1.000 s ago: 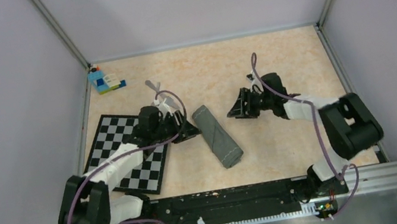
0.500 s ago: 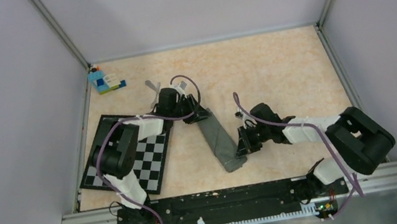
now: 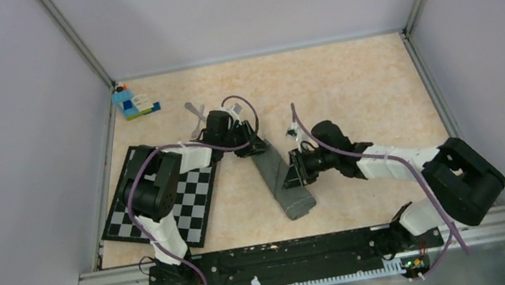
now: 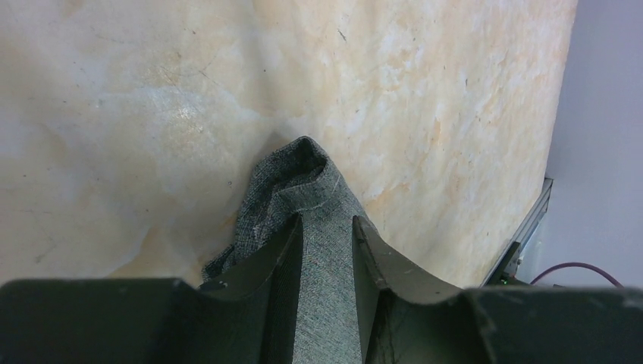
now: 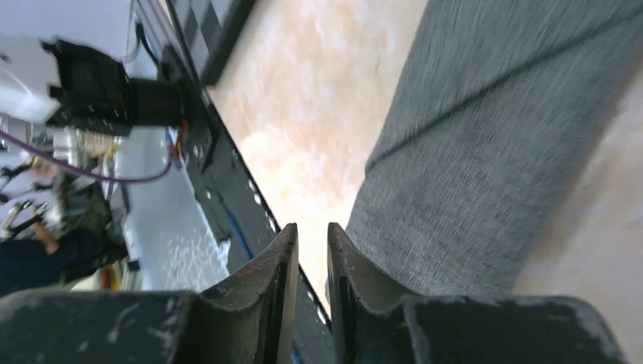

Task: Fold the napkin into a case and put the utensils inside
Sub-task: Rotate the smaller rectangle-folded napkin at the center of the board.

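The dark grey napkin (image 3: 289, 192) lies on the table as a narrow folded strip, a case shape, running from upper left to lower right. My left gripper (image 3: 252, 148) is at its far end, shut on the cloth. In the left wrist view the napkin (image 4: 303, 174) runs between the fingers of that gripper (image 4: 327, 220). My right gripper (image 3: 291, 176) sits at the strip's right edge. Its jaws (image 5: 312, 227) stand slightly apart with only table showing in the gap, and the napkin (image 5: 485, 152) lies beside the right finger. Silver utensils (image 3: 195, 113) lie beyond the left gripper.
A black-and-white checkered mat (image 3: 191, 206) lies at the left under the left arm. A blue toy-brick block (image 3: 132, 102) sits in the far left corner. Walls enclose the table on three sides, and a black rail (image 3: 290, 251) runs along the near edge.
The left arm swung from the mat to the strip's far end and shut on it. The right arm came in from the right to the strip's right edge, then shifted up along it.
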Available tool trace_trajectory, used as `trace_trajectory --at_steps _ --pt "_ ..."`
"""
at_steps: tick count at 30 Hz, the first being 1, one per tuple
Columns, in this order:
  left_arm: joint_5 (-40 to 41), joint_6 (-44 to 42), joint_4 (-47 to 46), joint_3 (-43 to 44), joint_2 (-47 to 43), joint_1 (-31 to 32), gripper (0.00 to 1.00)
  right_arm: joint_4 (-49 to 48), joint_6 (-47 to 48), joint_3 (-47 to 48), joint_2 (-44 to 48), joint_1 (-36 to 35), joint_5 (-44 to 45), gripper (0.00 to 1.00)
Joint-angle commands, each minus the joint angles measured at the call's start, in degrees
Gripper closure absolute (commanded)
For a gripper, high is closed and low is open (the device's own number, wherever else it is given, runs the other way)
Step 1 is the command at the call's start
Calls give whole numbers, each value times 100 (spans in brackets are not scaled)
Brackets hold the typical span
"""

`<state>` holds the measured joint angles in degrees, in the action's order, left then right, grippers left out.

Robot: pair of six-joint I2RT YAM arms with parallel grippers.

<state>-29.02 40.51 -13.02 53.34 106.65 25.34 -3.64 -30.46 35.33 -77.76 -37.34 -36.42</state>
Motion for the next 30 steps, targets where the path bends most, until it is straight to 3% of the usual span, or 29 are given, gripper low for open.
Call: trace_trajectory --at_steps 1,4,10,12,18,20,24,26,30 --pt "264 -159 130 28 133 -13 64 -1722 -765 -929 -678 -251 -501 82" --pt "264 -187 130 34 171 -17 64 -1452 -521 -1220 -814 -254 -159 85" --pt "291 -258 219 45 106 -13 64 11 -167 -281 202 -269 61 84" --pt "292 -251 211 45 93 -17 64 -266 -359 -285 139 -314 -169 84" --pt "225 -218 138 65 93 -14 64 -1704 -886 -1464 -703 -416 -276 86" --pt "178 -293 214 128 -27 -2 63 -1021 -583 -1417 -676 -417 248 86" --pt "41 -414 480 343 -595 10 54 1396 -443 -811 -352 -255 1879 83" --pt "-33 -497 689 445 -1035 12 50 2080 -810 -722 -235 236 2402 78" --pt "42 -743 1187 474 -2101 -48 47 2636 -1130 -806 -50 1998 1974 74"
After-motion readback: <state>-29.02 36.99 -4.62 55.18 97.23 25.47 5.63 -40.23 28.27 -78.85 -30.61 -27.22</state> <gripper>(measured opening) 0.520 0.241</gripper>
